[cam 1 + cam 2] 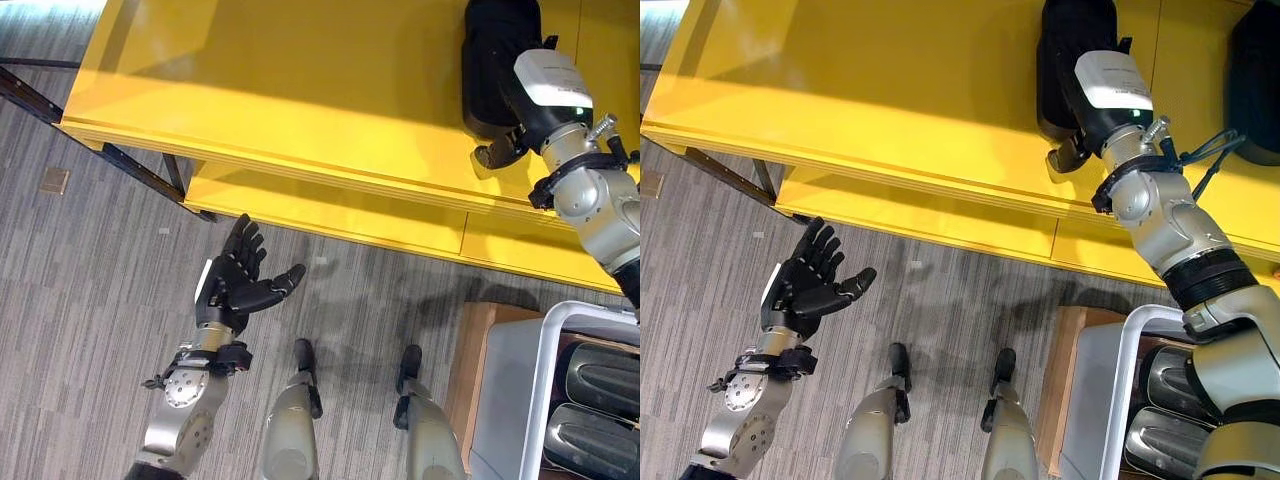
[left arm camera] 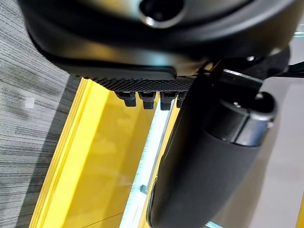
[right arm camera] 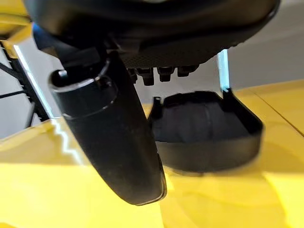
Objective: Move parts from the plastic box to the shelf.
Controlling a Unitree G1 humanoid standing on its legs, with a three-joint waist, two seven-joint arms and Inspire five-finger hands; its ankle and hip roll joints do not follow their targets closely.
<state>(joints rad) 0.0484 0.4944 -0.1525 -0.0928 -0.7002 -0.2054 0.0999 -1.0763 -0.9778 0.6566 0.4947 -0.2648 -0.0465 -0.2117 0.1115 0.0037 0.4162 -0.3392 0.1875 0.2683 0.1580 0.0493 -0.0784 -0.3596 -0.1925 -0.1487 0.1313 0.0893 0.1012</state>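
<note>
The left hand (image 1: 238, 283) hangs low over the grey floor (image 1: 80, 330), palm facing inward, fingers spread and straight, holding nothing. Beside the right arm's elbow, the plastic box (image 1: 560, 390) holds more dark parts (image 1: 600, 380). Further off, the right hand (image 1: 1072, 150) reaches over the yellow shelf (image 1: 300, 90), fingers loose and straight, with a black part (image 3: 204, 133) lying on the shelf under the fingers.

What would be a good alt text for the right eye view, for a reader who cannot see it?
The robot's right hand reaches over the yellow shelf at a black part lying on it. Its left hand hangs open, palm facing inward, above the grey carpet. At lower right, a white plastic box holds more dark parts.
</note>
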